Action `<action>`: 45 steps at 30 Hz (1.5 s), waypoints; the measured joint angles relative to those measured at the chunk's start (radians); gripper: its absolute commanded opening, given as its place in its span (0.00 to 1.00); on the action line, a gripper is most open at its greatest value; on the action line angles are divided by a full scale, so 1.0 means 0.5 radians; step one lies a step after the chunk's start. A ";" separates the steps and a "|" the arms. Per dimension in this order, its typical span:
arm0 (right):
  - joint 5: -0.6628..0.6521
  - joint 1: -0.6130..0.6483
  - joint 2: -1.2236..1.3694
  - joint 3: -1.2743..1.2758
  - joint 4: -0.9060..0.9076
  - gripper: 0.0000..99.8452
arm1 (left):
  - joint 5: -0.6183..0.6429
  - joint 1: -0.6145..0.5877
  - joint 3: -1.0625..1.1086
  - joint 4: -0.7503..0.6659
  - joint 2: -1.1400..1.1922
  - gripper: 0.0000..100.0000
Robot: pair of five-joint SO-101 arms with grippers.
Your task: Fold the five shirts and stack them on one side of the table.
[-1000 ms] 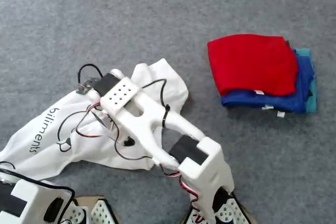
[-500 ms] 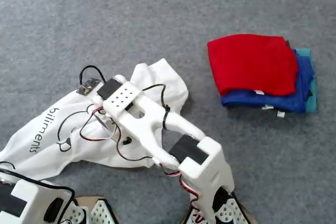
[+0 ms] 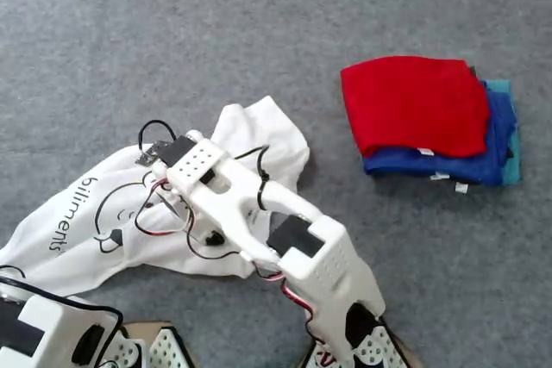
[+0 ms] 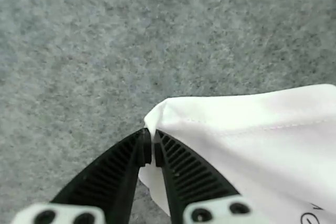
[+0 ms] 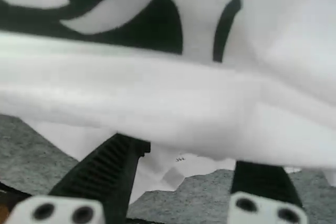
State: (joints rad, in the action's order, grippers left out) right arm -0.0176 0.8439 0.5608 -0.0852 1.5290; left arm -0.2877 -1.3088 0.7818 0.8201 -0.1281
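- The white shirt (image 3: 86, 221) lies crumpled on the grey felt table cover (image 3: 259, 23). It is well apart from the stack of folded shirts (image 3: 431, 118), on the side of the stack nearer the arm bases.
- The left gripper (image 4: 152, 148) is pinched tight on a corner of the white shirt's hem. Its black ribbed fingers (image 4: 118, 166) meet with only that thin fold of cloth between them.
- The right gripper (image 5: 194, 156) is spread wide with nothing clamped. A thick roll of the white shirt crosses just beyond its two fingers (image 5: 113, 166). The cloth seems to brush the fingertips, though contact is hard to judge from this close.
- In the high view the right arm (image 3: 250, 204) stretches over the middle of the white shirt, away from the stack.
- The shirt's long axis runs on a diagonal. One bunched end points toward the stack, and the broader end trails off toward the left arm's base (image 3: 52, 333).
- The cloth is soft, matte and rumpled, with a black line drawing printed on it.
- The stack has a red shirt (image 3: 414, 101) on top, a blue shirt (image 3: 431, 165) beneath it and a teal shirt (image 3: 512, 140) showing at the edge. All three are folded into rough rectangles.
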 measured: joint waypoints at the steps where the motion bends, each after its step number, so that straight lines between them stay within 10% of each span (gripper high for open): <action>1: 0.000 -0.003 0.000 -0.031 0.012 0.04 | 0.000 0.000 0.000 0.000 0.000 0.03; 13: -0.043 0.000 -0.307 -0.347 0.427 0.03 | 0.107 0.212 -0.721 0.635 0.000 0.03; 28: -0.193 -0.058 -1.587 -0.503 0.454 0.03 | 0.448 0.460 -2.802 1.823 0.000 0.03; 45: -0.055 -0.080 -2.173 -1.577 0.460 0.01 | 0.414 0.509 -3.391 1.878 -0.605 0.03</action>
State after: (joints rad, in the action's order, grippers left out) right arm -0.0453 0.8040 -0.5255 -0.8738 1.7591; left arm -0.0806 -1.0541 -0.9137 1.7591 -0.4304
